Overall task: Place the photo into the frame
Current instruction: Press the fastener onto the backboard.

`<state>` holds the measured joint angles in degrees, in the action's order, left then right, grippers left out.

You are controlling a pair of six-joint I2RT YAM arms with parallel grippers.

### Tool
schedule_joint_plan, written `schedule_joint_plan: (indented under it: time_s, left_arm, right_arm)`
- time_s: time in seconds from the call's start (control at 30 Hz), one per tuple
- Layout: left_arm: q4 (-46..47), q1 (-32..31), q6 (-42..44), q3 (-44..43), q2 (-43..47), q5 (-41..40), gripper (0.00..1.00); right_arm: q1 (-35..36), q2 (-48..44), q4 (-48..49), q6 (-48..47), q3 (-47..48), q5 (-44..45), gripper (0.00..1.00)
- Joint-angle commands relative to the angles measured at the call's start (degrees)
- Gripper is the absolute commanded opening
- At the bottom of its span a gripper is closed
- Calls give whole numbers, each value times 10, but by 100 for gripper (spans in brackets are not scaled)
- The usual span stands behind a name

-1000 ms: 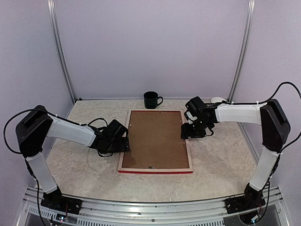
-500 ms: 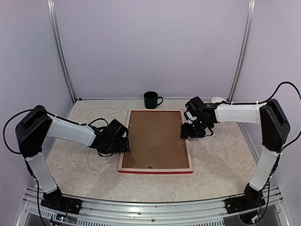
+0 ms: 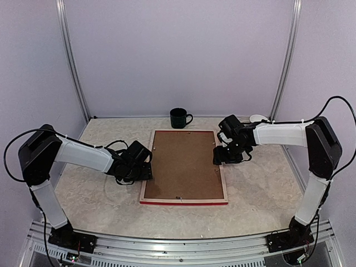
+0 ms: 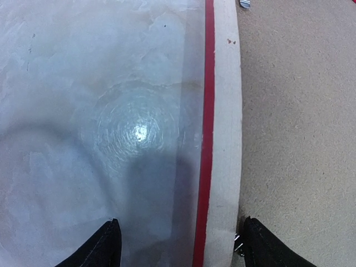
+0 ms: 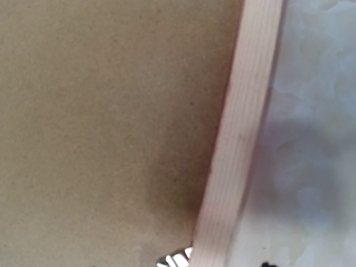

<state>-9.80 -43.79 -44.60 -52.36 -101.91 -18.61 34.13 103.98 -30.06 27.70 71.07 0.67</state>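
You look nearly done: the frame (image 3: 183,198) lies face-down with the board (image 3: 182,164) in it, photo out of sight, presumably underneath, left gripper (image 4: 181,245) spread astride the left rail, right gripper (image 3: 221,157) can't tell.

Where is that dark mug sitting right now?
In the overhead view, the mug stands near the far edge of the table, about midway across, just beyond the far short edge of the frame and not touching it.
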Motion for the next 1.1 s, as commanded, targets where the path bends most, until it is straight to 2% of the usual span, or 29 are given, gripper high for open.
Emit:
schedule_joint_plan:
  time_s: [0.0,0.23,0.5,0.57,0.73,1.07]
  left_arm:
    - [-45,3,-1,10,-28,37,71]
    - [-42,3,-3,12,-28,38,62]
    - [-42,3,-6,15,-17,35,62]
    - [-41,5,-4,13,-15,32,67]
    - [-41,19,2,5,5,26,80]
    - [-63,64,28,-74,14,11,83]
  right_arm:
    - [5,5,7,-3,4,-3,63]
    - [6,10,7,-3,8,-2,63]
    - [6,15,6,-4,10,-2,64]
    - [6,14,6,-4,10,-2,66]
    - [6,15,1,-6,11,0,80]
    - [5,12,4,-11,10,-6,83]
